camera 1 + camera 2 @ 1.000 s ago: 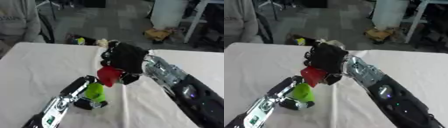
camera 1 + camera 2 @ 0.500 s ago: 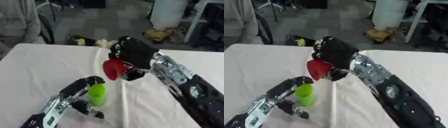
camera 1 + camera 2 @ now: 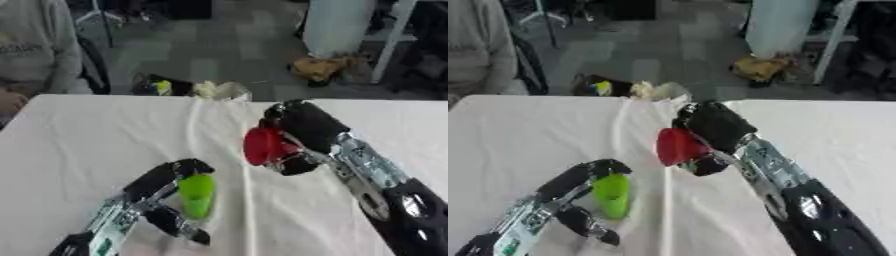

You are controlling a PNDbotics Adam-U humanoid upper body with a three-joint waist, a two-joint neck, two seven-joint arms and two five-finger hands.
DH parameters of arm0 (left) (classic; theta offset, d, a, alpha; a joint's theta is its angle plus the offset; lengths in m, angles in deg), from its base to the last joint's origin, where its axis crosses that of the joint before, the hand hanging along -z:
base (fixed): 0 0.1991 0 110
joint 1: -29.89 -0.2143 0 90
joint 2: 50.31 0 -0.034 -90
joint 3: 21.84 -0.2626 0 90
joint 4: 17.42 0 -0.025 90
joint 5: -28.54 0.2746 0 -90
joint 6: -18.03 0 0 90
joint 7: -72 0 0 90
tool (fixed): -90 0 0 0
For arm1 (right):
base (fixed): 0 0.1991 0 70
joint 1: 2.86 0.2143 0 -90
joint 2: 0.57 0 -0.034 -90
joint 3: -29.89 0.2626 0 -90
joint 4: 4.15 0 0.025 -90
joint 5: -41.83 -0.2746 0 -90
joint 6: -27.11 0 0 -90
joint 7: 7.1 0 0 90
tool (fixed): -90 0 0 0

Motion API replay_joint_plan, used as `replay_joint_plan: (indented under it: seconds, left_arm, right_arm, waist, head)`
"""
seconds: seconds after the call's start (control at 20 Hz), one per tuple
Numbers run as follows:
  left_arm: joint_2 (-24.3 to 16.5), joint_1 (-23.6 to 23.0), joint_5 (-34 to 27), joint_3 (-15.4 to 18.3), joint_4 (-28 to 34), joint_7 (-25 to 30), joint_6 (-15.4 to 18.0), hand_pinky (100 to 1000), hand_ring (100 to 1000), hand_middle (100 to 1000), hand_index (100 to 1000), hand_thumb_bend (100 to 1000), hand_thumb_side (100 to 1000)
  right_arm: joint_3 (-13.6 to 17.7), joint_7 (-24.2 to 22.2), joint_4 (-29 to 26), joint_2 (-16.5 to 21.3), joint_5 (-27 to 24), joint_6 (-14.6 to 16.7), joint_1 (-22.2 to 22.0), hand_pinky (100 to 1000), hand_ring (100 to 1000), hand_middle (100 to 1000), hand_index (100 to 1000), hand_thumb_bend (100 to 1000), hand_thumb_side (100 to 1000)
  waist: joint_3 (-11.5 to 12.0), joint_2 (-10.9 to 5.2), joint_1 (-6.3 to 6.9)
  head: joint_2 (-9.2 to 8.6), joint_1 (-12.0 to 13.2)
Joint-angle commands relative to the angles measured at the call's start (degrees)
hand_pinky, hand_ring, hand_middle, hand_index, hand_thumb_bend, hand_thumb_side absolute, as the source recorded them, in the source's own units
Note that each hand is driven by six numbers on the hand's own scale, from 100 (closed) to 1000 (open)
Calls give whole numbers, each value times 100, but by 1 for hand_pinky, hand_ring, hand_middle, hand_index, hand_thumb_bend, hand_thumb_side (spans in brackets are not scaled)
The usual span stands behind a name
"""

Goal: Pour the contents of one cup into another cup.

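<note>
Right hand (image 3: 302, 131) grips a glossy red cup (image 3: 262, 146); left hand (image 3: 166, 187) is open around a smooth green cup (image 3: 196, 194) on the white-clothed bench (image 3: 79, 145).

I see the white cloth table cover (image 3: 79, 150) as matt and creased. Upright green plastic cup (image 3: 197, 194), frame centre-left: smooth. Tilted red plastic cup (image 3: 261, 146): smooth. Silver metal forearm segments (image 3: 363, 165) look glossy.

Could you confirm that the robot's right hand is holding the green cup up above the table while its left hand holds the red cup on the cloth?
Not quite: the colours are swapped. The left eye view shows the right hand holding the red cup above the table, while the left hand is open around the green cup on the cloth.
</note>
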Motion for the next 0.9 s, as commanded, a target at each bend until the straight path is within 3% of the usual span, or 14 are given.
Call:
replay_joint_plan:
  seconds: [0.05, 0.15, 0.25, 0.3, 0.4, 0.5, 0.55, 0.65, 0.8, 0.9]
  left_arm:
    - [-117, -6, -253, 65, 267, -99, -17, 646, 668, 709, 805, 1000, 817]
    - [-129, -24, -421, 86, 406, -164, -63, 632, 652, 698, 799, 1000, 820]
    - [-141, -35, -578, 105, 540, -206, -107, 624, 634, 698, 800, 1000, 823]
    - [-150, -42, -647, 114, 597, -218, -131, 624, 630, 702, 802, 1000, 823]
    - [-166, -54, -775, 134, 702, -241, -179, 623, 647, 720, 809, 1000, 849]
    - [-174, -63, -897, 154, 785, -247, -231, 616, 662, 733, 814, 1000, 830]
    - [-179, -65, -954, 167, 828, -251, -251, 612, 670, 739, 818, 1000, 833]
    - [-190, -65, -1056, 186, 912, -258, -283, 615, 675, 742, 820, 1000, 837]
    - [-208, -69, -1170, 208, 1039, -274, -322, 660, 685, 745, 822, 1000, 840]
    - [-224, -80, -1241, 234, 1108, -301, -358, 668, 688, 747, 823, 1000, 840]
  right_arm:
    - [498, 261, 385, -60, -320, -284, -141, 546, 246, 194, 333, 100, 139]
    - [762, 299, 661, -134, -490, -454, -165, 547, 254, 202, 337, 100, 150]
    - [828, 321, 937, -211, -659, -604, -131, 553, 277, 224, 354, 100, 214]
    - [820, 372, 1073, -242, -743, -619, -116, 558, 293, 239, 367, 176, 251]
    - [791, 519, 1351, -288, -914, -524, -101, 605, 399, 349, 464, 459, 352]
    - [757, 687, 1601, -313, -1090, -366, -97, 639, 464, 430, 541, 536, 420]
    - [757, 767, 1690, -312, -1178, -281, -110, 680, 520, 507, 649, 614, 462]
    - [759, 884, 1822, -286, -1360, -118, -135, 740, 593, 597, 751, 725, 523]
    - [716, 965, 1846, -199, -1658, -38, -157, 822, 697, 712, 834, 824, 626]
    - [653, 950, 1744, -105, -1861, -73, -172, 842, 727, 744, 850, 841, 636]
  waist:
    - [55, -93, 21]
    - [104, -91, 34]
    - [130, -86, 45]
    - [134, -85, 50]
    - [138, -84, 56]
    - [137, -84, 56]
    - [133, -84, 54]
    - [124, -84, 50]
    - [114, -88, 45]
    - [113, -93, 41]
  head:
    - [-30, -78]
    - [-29, -129]
    - [-27, -164]
    - [-25, -169]
    - [-15, -169]
    - [-13, -166]
    - [-14, -162]
    - [-15, -151]
    - [-21, -144]
    - [-23, -139]
